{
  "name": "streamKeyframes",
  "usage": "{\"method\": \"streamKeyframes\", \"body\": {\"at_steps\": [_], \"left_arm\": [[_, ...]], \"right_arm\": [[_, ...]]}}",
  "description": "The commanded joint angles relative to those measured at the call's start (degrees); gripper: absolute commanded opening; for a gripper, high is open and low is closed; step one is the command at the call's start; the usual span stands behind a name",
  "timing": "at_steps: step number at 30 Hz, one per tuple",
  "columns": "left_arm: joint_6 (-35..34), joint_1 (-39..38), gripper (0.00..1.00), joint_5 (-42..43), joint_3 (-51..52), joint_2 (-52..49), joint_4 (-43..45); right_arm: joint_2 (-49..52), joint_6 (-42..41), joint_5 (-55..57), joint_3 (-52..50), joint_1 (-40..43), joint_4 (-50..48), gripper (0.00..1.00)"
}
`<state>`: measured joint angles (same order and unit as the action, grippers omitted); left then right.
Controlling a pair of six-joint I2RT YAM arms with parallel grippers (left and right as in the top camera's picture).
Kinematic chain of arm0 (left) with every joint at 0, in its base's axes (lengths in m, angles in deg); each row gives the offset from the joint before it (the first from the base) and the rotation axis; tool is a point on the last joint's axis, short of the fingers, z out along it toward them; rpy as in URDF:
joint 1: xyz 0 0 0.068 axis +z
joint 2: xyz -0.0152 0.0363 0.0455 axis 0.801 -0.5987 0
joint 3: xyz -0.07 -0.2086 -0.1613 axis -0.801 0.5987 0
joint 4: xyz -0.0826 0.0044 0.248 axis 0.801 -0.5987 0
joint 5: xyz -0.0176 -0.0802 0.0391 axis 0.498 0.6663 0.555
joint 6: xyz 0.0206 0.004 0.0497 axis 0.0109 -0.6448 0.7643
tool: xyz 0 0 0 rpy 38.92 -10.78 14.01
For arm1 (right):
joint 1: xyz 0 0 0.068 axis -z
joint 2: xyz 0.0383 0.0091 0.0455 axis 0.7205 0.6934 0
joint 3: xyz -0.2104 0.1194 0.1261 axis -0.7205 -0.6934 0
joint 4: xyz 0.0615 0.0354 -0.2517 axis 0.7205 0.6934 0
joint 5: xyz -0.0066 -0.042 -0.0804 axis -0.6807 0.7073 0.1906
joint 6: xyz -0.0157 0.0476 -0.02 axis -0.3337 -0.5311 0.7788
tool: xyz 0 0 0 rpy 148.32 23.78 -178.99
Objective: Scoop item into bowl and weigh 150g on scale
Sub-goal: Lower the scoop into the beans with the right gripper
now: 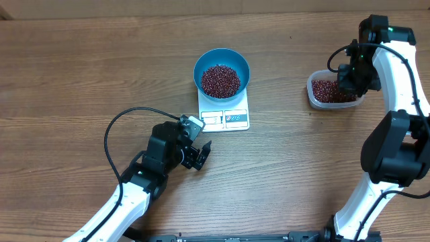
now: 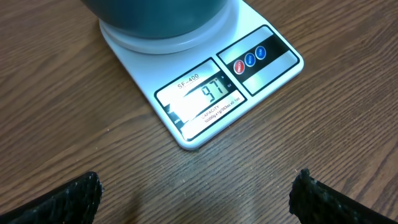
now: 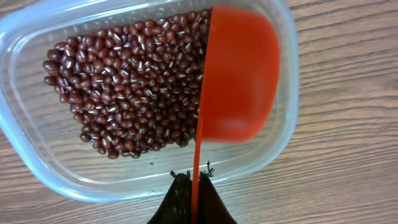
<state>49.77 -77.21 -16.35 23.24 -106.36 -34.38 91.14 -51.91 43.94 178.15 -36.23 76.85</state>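
Left gripper (image 2: 196, 202): jaws wide, holding nothing, near the scale's (image 1: 225, 119) front edge. Bowl (image 1: 199, 67) sits on the scale, beans (image 1: 220, 81) heaped inside. Right gripper (image 3: 193, 196) is clamped on the handle of a red scoop (image 3: 239, 74), its cup on edge in the tub (image 3: 37, 155) of beans.

Judgement: load a part scoop, then tip slowly.

Only the left wrist view gives the display, 97. Only the right wrist view shows the scoop — hidden overhead.
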Motion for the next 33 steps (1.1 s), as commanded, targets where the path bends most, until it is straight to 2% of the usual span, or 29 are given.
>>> {"method": "streamKeyframes", "body": {"at_steps": [1,14,33], "left_arm": [[-0.9,0.0,0.99,0.2,0.1,-0.4,0.2],[-0.9,0.0,1.0,0.2,0.1,-0.4,0.2],[-0.9,0.0,1.0,0.2,0.1,-0.4,0.2]], "right_arm": [[0.1,1.9,1.7,-0.1,0.0,-0.5,0.04],[0.2,5.0,0.9,-6.4,0.0,-2.8,0.04],[0.2,9.2,-11.9,-6.5,-0.7,-0.3,0.04]]}}
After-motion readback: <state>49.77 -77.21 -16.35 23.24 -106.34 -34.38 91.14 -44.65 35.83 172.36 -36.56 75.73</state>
